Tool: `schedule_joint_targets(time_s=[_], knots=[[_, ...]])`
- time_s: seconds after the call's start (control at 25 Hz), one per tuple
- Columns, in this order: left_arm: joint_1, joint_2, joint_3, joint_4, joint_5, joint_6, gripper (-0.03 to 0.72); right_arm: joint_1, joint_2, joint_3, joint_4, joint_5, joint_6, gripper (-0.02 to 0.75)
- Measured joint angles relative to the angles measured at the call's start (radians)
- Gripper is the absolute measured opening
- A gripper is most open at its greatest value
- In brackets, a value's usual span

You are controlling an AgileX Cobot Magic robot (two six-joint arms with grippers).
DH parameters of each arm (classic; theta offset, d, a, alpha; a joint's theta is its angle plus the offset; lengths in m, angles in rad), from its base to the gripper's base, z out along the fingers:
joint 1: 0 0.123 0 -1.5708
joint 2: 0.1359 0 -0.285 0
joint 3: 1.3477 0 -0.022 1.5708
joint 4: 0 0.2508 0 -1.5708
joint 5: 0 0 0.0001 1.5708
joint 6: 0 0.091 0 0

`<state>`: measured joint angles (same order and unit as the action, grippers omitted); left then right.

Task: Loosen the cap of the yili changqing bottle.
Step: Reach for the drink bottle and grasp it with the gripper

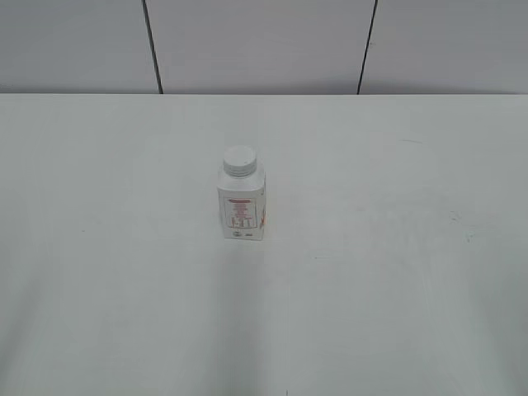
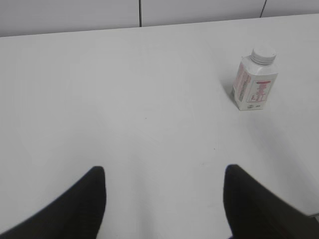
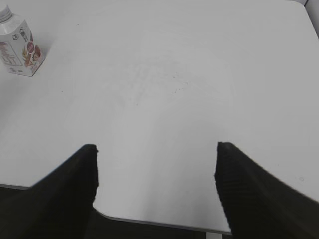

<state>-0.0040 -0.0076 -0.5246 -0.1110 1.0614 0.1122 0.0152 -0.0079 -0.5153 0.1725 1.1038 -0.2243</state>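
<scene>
The yili changqing bottle (image 1: 242,210) is a small white squarish bottle with red print, standing upright near the middle of the white table. Its ribbed white cap (image 1: 239,160) sits on the neck. The bottle also shows in the left wrist view (image 2: 254,85) at the upper right with its cap (image 2: 263,55), and in the right wrist view (image 3: 19,50) at the top left corner. My left gripper (image 2: 164,177) is open and empty, well short of the bottle. My right gripper (image 3: 155,154) is open and empty over the table's near edge. Neither gripper shows in the exterior view.
The white table (image 1: 371,272) spreads around the bottle. A grey panelled wall (image 1: 264,41) stands behind its far edge. The table's front edge and rounded corner (image 3: 164,221) lie just under my right gripper.
</scene>
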Motion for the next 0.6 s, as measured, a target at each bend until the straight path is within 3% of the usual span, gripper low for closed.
schedule_joint_targets(time_s=[0.6], knots=[[0.0, 0.0, 0.0, 0.0, 0.0, 0.0, 0.46, 0.0, 0.0, 0.0, 0.0, 0.0, 0.0, 0.575]])
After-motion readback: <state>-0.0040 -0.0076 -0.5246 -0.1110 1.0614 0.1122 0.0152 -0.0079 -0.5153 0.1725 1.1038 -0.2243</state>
